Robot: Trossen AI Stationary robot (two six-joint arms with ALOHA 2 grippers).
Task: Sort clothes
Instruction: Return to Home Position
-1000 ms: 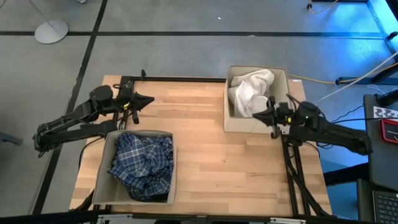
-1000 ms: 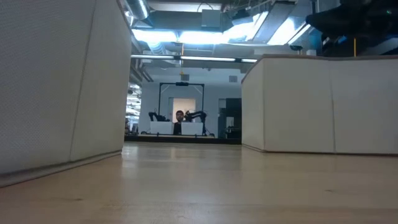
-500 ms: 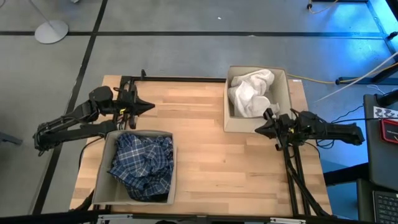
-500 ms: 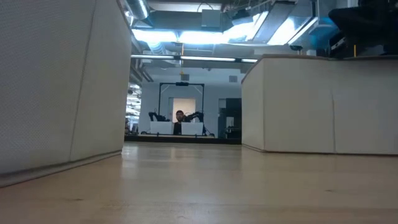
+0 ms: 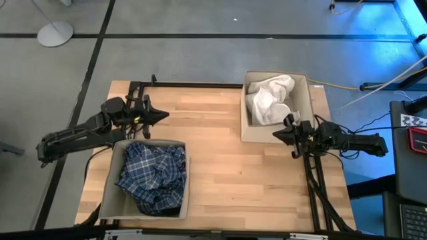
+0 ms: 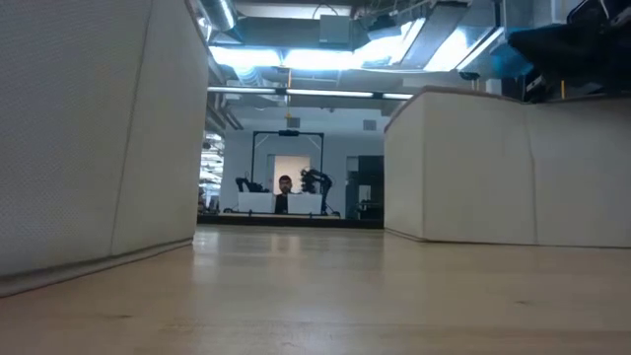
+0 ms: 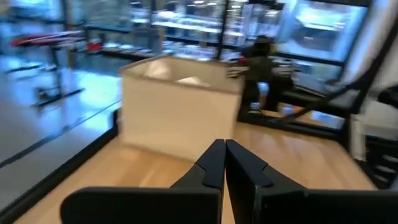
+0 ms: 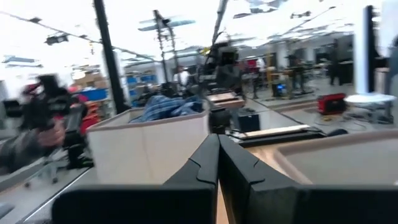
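Right now, reading the overhead view with twelve o'clock at the far edge of the table (image 5: 213, 160), you are holding both claws pinched fully together with nothing between the fingers. The left claw (image 5: 160, 115) is hovering at about ten o'clock on the table, pointing toward three. The right claw (image 5: 277, 135) is hovering at about three o'clock, pointing toward nine.

The plaid shirt (image 5: 152, 175) is lying crumpled in the left bin (image 5: 110, 183), near the left claw and at six o'clock from it, so your left arm is the nearer one. The white piece (image 5: 268, 98) is lying bunched in the right bin (image 5: 303, 87), at twelve o'clock from the right claw, which is hanging close by that bin's near wall. Neither heap is showing a clear long axis. I am seeing no clothing outside the bins, and I cannot tell whether darker pieces are lying under the plaid one.

Judging from that, the sorting is looking finished and you are only parking the arms. Clearance is what is mattering: each claw is sitting beside a bin wall and needing a path away from it. Far off in the room a person (image 6: 285, 184) is sitting, well apart from the table.
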